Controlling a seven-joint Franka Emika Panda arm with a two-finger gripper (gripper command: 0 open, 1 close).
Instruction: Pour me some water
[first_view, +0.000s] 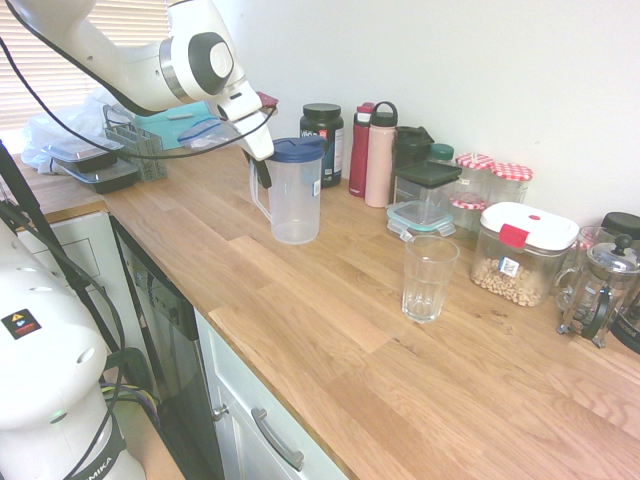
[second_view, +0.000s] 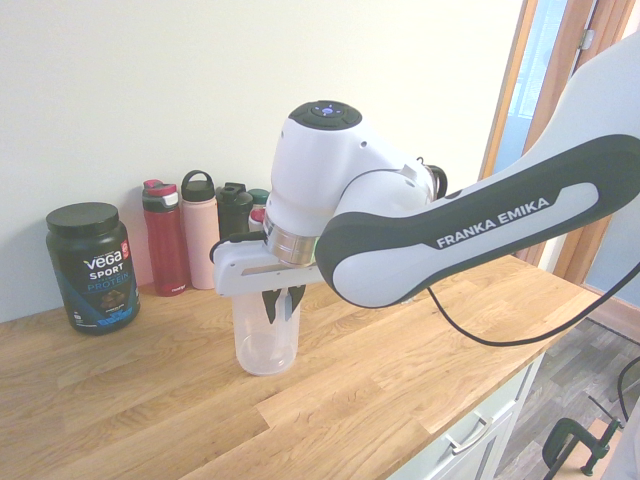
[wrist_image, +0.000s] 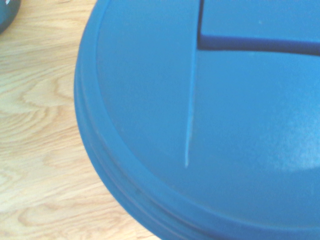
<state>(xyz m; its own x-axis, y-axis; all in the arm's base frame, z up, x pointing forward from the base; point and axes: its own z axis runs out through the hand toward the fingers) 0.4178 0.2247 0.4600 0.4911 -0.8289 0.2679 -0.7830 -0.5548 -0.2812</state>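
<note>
A clear plastic pitcher (first_view: 297, 200) (second_view: 265, 340) with a blue lid (first_view: 299, 149) (wrist_image: 210, 120) stands upright on the wooden counter (first_view: 300, 300). I cannot make out any water in it. My gripper (first_view: 262, 172) (second_view: 281, 303) comes down at the pitcher's side, its dark fingers shut on the handle (first_view: 258, 200). An empty drinking glass (first_view: 429, 277) stands on the counter to the right of the pitcher, a short way off. In the wrist view the blue lid fills most of the picture.
Along the wall behind the pitcher stand a black protein tub (first_view: 322, 130) (second_view: 92, 265), a red bottle (first_view: 361, 150) (second_view: 165, 238) and a pink bottle (first_view: 380, 155) (second_view: 200, 230). Food containers (first_view: 525, 250) and a French press (first_view: 600, 290) sit right of the glass. The counter edge (first_view: 250, 370) runs along the front.
</note>
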